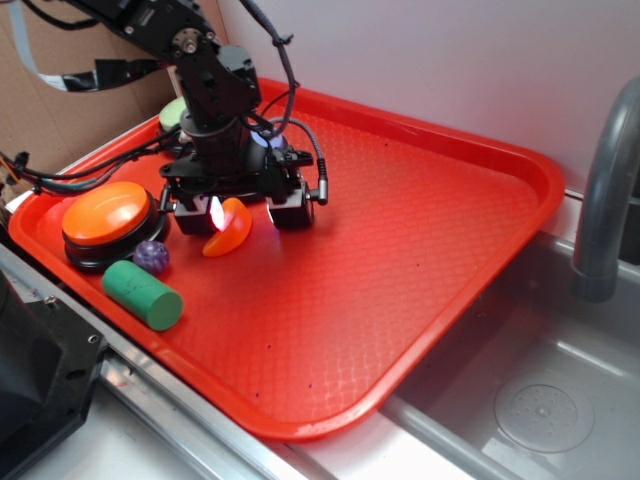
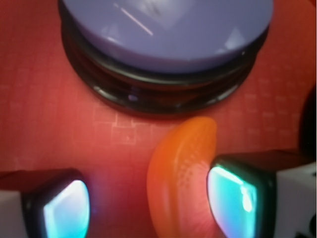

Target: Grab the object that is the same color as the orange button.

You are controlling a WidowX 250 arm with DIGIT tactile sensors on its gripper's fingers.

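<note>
gripper [image 2: 148,208] is standing with jaws apart | orange crescent [image 2: 181,183] is lying between them, touching one pad | red tray [image 1: 420,230]

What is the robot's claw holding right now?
Nothing yet. The gripper is open around the orange crescent; one finger is beside it, the other stands clear.

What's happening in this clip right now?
A WidowX arm has its tool lowered over the red tray, straddling the small orange crescent. The wrist view shows the crescent between the fingers, against one pad with a gap to the other, so the tool is open and nothing is gripped or lifted yet. The orange button, a purple ball and a green cylinder sit to the side, and a lavender-blue button lies just beyond the crescent.
</note>
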